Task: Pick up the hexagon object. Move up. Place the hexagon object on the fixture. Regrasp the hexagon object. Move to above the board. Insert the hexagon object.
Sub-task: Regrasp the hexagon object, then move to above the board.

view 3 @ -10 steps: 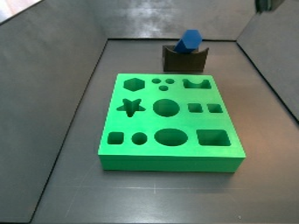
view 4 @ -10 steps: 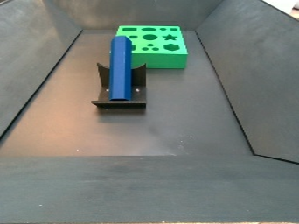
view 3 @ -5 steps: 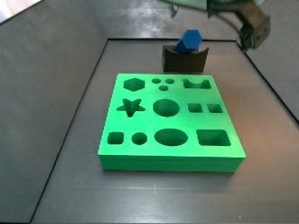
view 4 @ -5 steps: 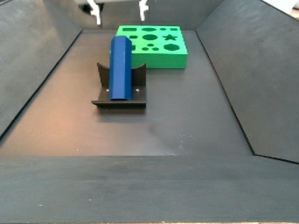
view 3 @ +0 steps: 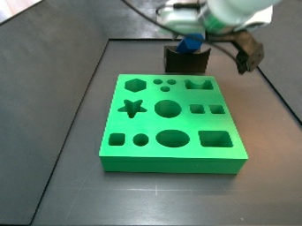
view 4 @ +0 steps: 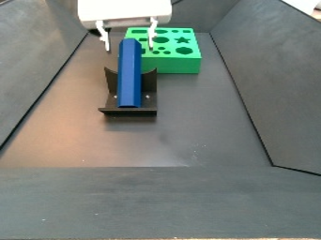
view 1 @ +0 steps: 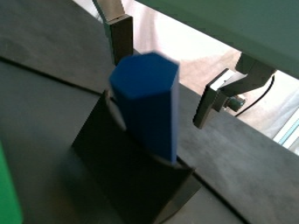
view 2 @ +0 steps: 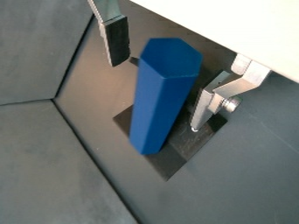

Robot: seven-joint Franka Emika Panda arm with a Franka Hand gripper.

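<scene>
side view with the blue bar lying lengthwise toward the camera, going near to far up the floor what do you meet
Dark L-shaped fixture at its near base plate → long blue hexagonal bar resting on it → the robot's hand, open with a finger on each side of the bar's far end → bright green board with shaped holes.

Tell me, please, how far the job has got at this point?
Done: the bar rests on the fixture. In hand: the regrasp, with the open gripper around the bar's upper end, fingers not yet closed on it. Left: closing, carrying it above the board, and inserting it.
</scene>
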